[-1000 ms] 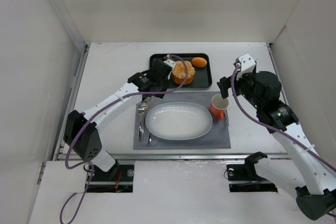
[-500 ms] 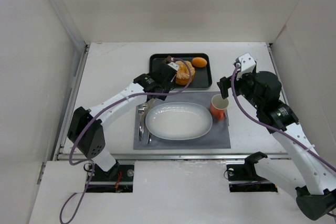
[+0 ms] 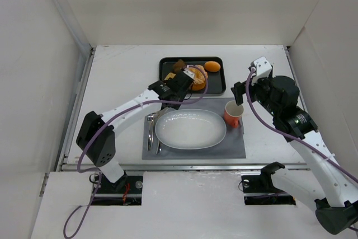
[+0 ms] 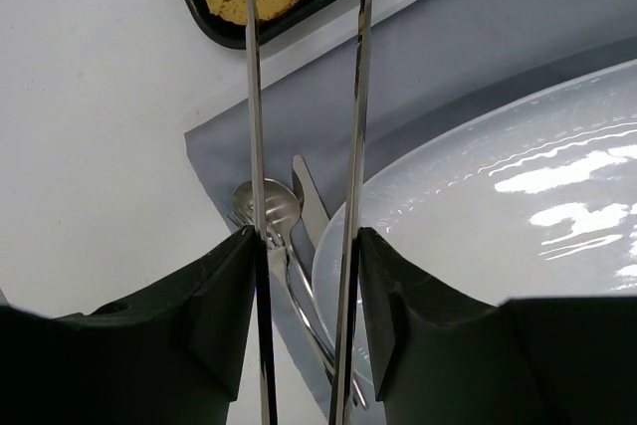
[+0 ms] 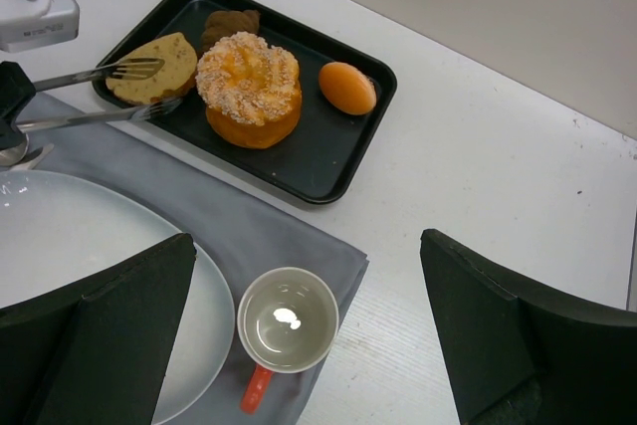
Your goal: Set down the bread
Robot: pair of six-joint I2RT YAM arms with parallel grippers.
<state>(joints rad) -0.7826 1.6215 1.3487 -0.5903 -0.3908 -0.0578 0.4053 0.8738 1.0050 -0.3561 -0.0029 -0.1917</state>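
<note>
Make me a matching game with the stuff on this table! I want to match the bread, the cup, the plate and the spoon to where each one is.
Things:
1. bread
2. cup
3. plate
4. spoon

Places:
A. middle of the grey mat
B. left end of the black tray
C. on the mat, left of the plate
D. right side of the mat, beside the plate

Pairs: 1-B, 2-D, 3-A, 4-C
</note>
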